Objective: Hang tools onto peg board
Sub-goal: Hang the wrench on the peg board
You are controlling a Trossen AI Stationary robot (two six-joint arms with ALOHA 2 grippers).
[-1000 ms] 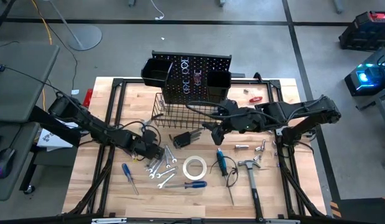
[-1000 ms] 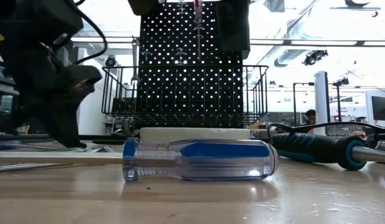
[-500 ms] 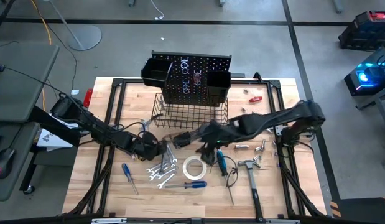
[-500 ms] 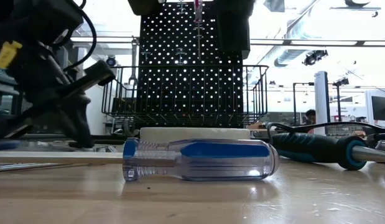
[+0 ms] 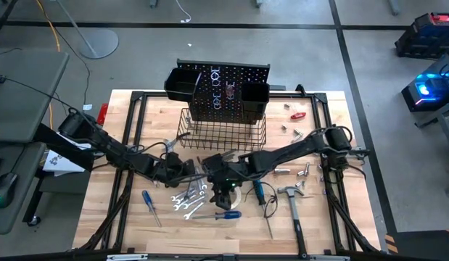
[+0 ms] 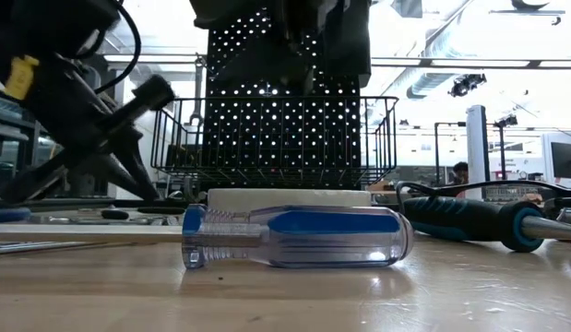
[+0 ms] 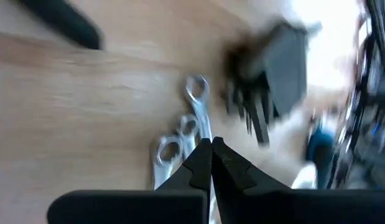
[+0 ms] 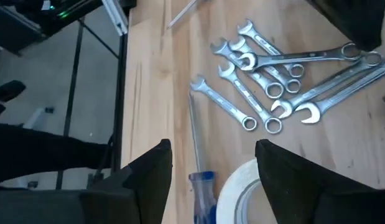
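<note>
While earlier rightward, right pincer overhangs tape roll.

I see grey concrete floor around the wooden table, crossed by dark floor lines. A grey side table stands left, and a machine with a blue light sits right. Across the table, the room is bright, with ceiling ducting and a white pillar.

I can't read any text, label, brand or number on anything in my camera views here.
</note>
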